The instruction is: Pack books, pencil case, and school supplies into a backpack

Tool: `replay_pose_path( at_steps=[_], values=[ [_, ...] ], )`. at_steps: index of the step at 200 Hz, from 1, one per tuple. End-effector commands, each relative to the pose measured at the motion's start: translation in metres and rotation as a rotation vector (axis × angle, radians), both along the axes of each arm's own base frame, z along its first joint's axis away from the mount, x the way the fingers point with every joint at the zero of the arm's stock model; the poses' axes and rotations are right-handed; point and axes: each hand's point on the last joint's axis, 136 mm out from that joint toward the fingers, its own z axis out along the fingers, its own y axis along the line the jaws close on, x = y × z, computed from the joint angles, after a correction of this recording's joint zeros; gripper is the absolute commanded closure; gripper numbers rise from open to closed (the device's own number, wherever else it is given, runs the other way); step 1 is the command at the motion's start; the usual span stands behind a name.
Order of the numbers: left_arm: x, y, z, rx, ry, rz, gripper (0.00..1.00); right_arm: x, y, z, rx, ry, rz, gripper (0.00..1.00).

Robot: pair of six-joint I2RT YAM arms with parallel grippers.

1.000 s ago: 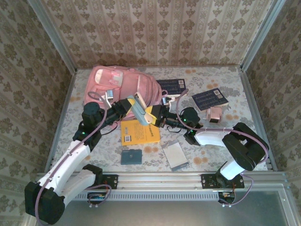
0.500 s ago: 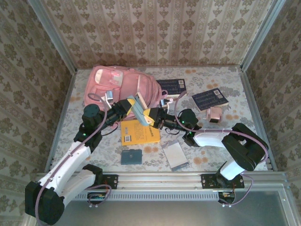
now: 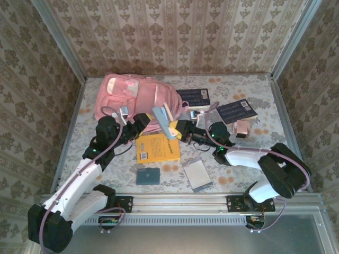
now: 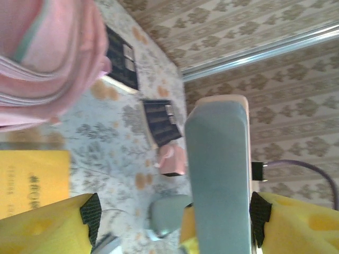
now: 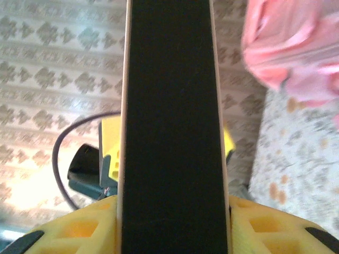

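You have the right jaws clenched on the teal pencil case point(image 3: 163, 117), with yellow pads pressed against both its sides. Your left jaws stand released around the same case, one pad well clear of it. The case hangs on edge above the desk point(image 3: 122, 161), between the pink backpack point(image 3: 119, 98) and the orange-yellow book point(image 3: 156, 148).

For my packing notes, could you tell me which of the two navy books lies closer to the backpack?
The navy book right beside the backpack; the other navy book lies apart, further right.
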Motion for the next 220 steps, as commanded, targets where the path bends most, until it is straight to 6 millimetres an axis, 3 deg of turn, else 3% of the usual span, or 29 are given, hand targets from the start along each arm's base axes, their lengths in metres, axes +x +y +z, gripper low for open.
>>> replay_pose_path(
  at_steps=[1, 22, 46, 68, 128, 158, 193, 220],
  values=[
    [0.003, 0.023, 0.001, 0.201, -0.039, 0.046, 0.23, 0.017, -0.039, 0.006, -0.086, -0.059, -0.142, 0.69],
    [0.016, 0.034, 0.002, 0.386, -0.051, 0.055, 0.24, 0.026, -0.072, -0.005, -0.225, -0.054, -0.235, 0.69],
    [0.043, 0.024, -0.006, 0.53, -0.045, -0.021, 0.25, 0.03, -0.103, -0.009, -0.394, -0.073, -0.328, 0.69],
    [0.077, 0.014, -0.023, 0.601, 0.002, -0.05, 0.27, 0.033, -0.117, -0.006, -0.475, -0.097, -0.357, 0.69],
    [0.184, -0.006, -0.061, 0.668, 0.045, -0.116, 0.34, 0.038, -0.129, -0.001, -0.548, -0.137, -0.369, 0.69],
    [0.222, -0.014, -0.083, 0.666, 0.074, -0.149, 0.37, 0.038, -0.131, -0.001, -0.573, -0.144, -0.365, 0.7],
    [0.24, -0.037, -0.103, 0.579, 0.077, -0.218, 0.39, 0.044, -0.128, 0.007, -0.561, -0.135, -0.337, 0.7],
    [0.245, -0.051, -0.104, 0.507, 0.067, -0.248, 0.43, 0.05, -0.123, 0.008, -0.556, -0.136, -0.311, 0.71]
  ],
)
